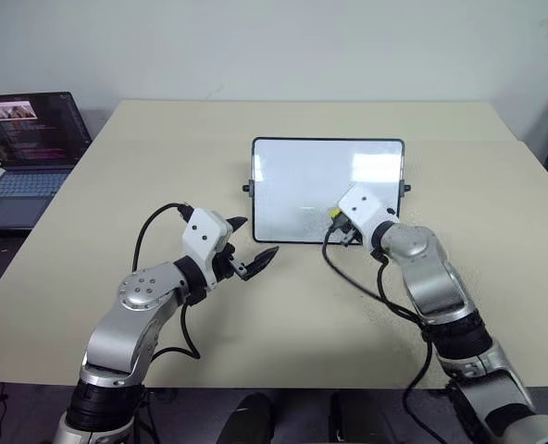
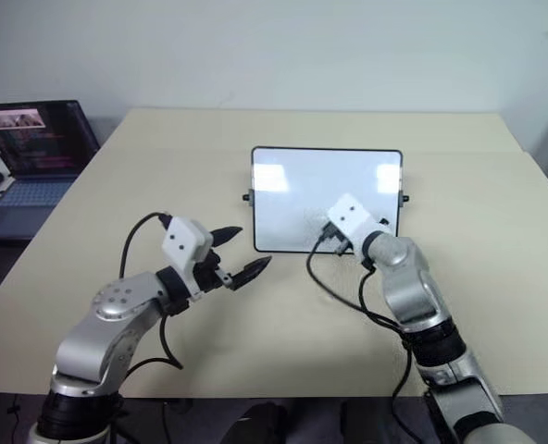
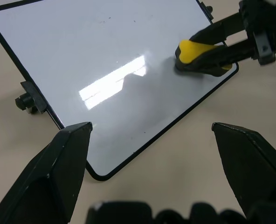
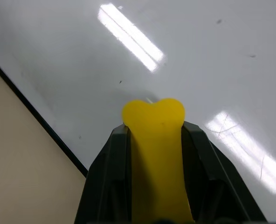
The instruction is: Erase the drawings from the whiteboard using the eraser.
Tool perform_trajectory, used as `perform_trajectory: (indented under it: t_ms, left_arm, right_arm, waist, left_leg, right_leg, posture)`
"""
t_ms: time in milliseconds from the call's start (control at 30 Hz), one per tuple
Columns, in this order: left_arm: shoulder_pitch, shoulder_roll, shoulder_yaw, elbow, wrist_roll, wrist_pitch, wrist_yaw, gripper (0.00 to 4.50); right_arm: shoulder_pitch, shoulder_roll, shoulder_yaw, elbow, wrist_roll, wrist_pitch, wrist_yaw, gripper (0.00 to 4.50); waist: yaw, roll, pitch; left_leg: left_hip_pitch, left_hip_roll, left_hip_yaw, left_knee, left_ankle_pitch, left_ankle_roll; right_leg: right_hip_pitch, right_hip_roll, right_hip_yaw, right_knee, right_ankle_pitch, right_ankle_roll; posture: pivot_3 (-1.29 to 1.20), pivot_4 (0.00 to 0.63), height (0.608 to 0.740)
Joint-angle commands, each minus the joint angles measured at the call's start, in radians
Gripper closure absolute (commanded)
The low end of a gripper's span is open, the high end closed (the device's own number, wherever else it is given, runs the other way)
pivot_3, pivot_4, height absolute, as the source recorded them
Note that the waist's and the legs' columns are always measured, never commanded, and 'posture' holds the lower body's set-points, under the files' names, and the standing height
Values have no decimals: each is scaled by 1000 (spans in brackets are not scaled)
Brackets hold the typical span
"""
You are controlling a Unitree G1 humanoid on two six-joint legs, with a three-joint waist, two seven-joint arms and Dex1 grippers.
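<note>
The whiteboard [image 1: 292, 176] lies in the middle of the table, a glossy white face in a thin black frame. My right gripper [image 4: 154, 128] is shut on the yellow eraser [image 3: 194, 50], which is held against the board face near its near right corner [image 1: 334, 213]. The drawings are out of view; the board face shows a few faint specks and a pale grey smudge by the eraser. My left gripper [image 1: 257, 238] hovers open and holds nothing, just in front of the board's near left corner.
The beige table [image 1: 163, 166] has free room around the board. An open laptop [image 1: 29, 139] stands on a lower surface beyond the table's left edge. Black cables loop from both wrists over the tabletop.
</note>
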Motion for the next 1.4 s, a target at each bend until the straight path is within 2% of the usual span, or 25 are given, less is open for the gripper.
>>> perform_trajectory:
  t_ms: [33, 167, 467, 667, 833, 1033, 1200, 1400]
  left_arm:
    - [-14, 6, 17, -11, -16, -19, -10, 0]
    - [-20, 6, 16, -4, -16, -21, -16, 0]
    - [-38, 4, 7, 12, -12, -24, -30, 0]
    - [-46, -1, -20, 18, -7, -39, -50, 0]
    - [-64, -5, -27, 34, -37, -52, -103, 0]
    - [-111, 8, -65, 90, -69, -82, -220, 0]
    - [-152, 48, -115, 133, -132, -69, -408, 0]
    - [-219, 56, -167, 234, -105, -140, -518, 0]
  right_arm:
    - [-45, 37, -76, -99, 69, 207, 2, 3409]
    - [-62, 88, -156, -144, 118, 422, -39, 3409]
    - [-83, 87, -160, -136, 187, 456, -122, 3409]
    - [-84, 29, -200, -131, 195, 454, -181, 3409]
    - [-70, -21, -254, -192, 205, 529, -220, 3409]
    - [-39, -19, -308, -229, 196, 620, -299, 3409]
    - [-13, -30, -339, -251, 198, 698, -343, 3409]
    - [16, -35, -381, -243, 206, 712, -372, 3409]
  waist:
    - [1, 0, 0]
    - [3, 0, 0]
    - [0, 0, 0]
    - [1, 0, 0]
    - [2, 0, 0]
    - [1, 0, 0]
    - [0, 1, 0]
    - [-1, 1, 0]
  left_leg:
    - [0, 0, 0, 0, 0, 0]
    - [0, 0, -1, 0, 0, 0]
    - [0, 0, 0, 0, 0, 0]
    - [-1, -1, 0, 0, 0, 0]
    - [-1, 0, 0, 0, 0, 0]
    - [-1, 0, 0, 0, 0, 0]
    - [-1, -1, 1, 0, 0, 0]
    - [-1, -1, 1, 0, -1, 3]
  right_leg:
    - [0, 0, 0, 0, 0, 0]
    - [0, 0, -1, 0, 0, 0]
    - [-1, -1, 0, 0, 0, 0]
    - [-1, 0, 0, 0, 0, 0]
    - [-1, 0, 0, 0, 0, 0]
    - [-1, 0, -1, 0, 0, 0]
    - [-1, 0, 0, 0, 0, 0]
    - [-1, 0, 0, 0, 0, 0]
  posture:
    - [0, 150, 740]
    - [0, 150, 740]
    - [0, 150, 740]
    - [0, 150, 740]
    - [0, 150, 740]
    - [0, 150, 740]
    - [0, 150, 740]
    - [0, 150, 740]
